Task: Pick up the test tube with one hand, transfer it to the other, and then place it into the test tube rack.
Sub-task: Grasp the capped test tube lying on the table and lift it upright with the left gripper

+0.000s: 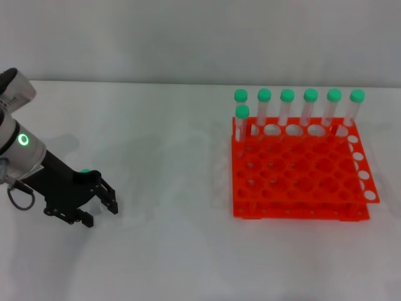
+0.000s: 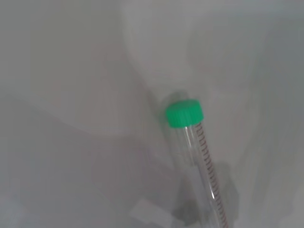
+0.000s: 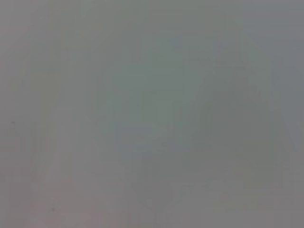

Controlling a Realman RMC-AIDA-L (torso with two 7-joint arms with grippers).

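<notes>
Left tool low over bench at 8 o'clock, fingers spread, grasping nothing. Tube beneath it, cap peeking out. Risk: round tube rolls as fingers close, off-centre pinch, drop at handover. Rack at 3 o'clock.

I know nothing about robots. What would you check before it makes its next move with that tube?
1. Tube found: ok. The test tube, green cap on, shows in the left wrist view, close to the left gripper.
2. Tube firmly held: cannot tell.
3. Right gripper ready to receive: cannot tell; it is out of view.
4. Free holes: ok. The test tube rack holds seven other tubes at its far edge; the remaining holes are empty.
5. Rack steady: ok, flat on the table.
</notes>
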